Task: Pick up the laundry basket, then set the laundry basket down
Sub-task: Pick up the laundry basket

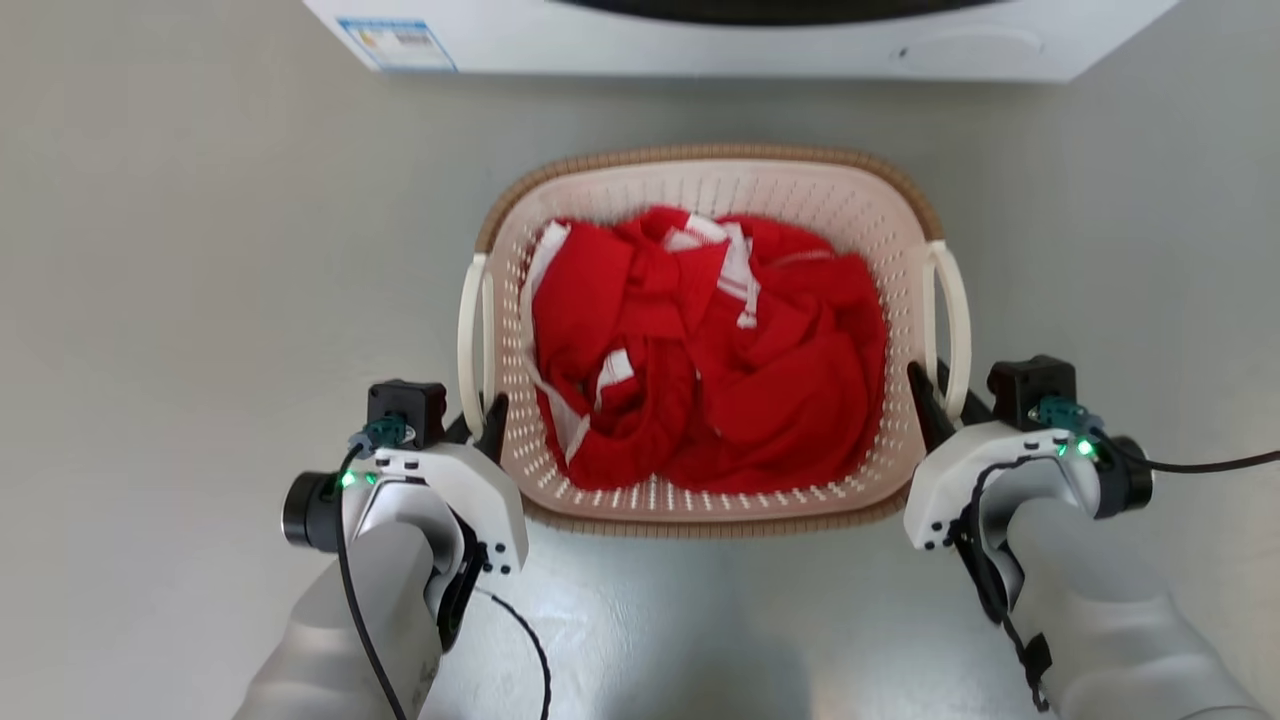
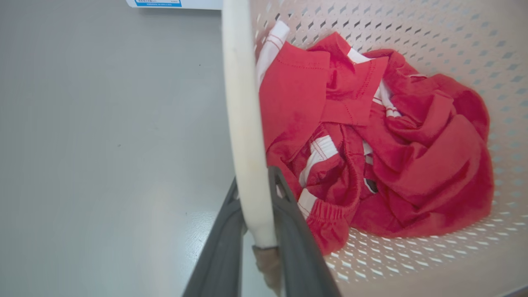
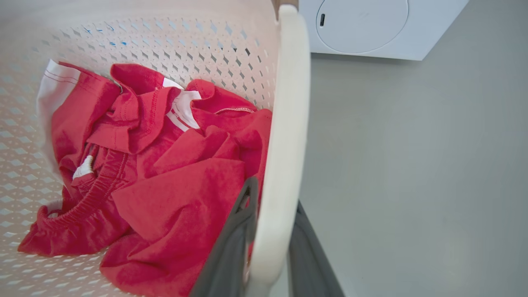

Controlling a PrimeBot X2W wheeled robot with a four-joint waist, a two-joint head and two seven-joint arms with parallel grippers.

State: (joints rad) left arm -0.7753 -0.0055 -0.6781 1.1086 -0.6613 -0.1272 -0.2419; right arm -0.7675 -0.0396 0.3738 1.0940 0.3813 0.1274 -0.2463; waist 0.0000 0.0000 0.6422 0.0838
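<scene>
At the left, the left gripper (image 1: 483,425) is clamped on the basket's left handle (image 1: 470,330). In the left wrist view its dark fingers (image 2: 291,222) press one on each side of the white loop, close to its near end. The basket (image 1: 700,160) lies between the two arms over the grey floor (image 1: 150,300), and the washer (image 1: 750,40) is just past its far rim. I cannot tell whether it has left the floor. Red clothes (image 1: 700,370) with white trim lie crumpled inside, so the load is soft and light, probably with little to slide about. At the right, the right gripper (image 1: 935,400) is closed on the right handle (image 1: 958,300) in the same way, again towards the near end. The loops are likely the only parts thin enough for the fingers to span. Matching holds on both sides should keep the basket level in a lift, though gripping near the near ends may let the far side dip.
</scene>
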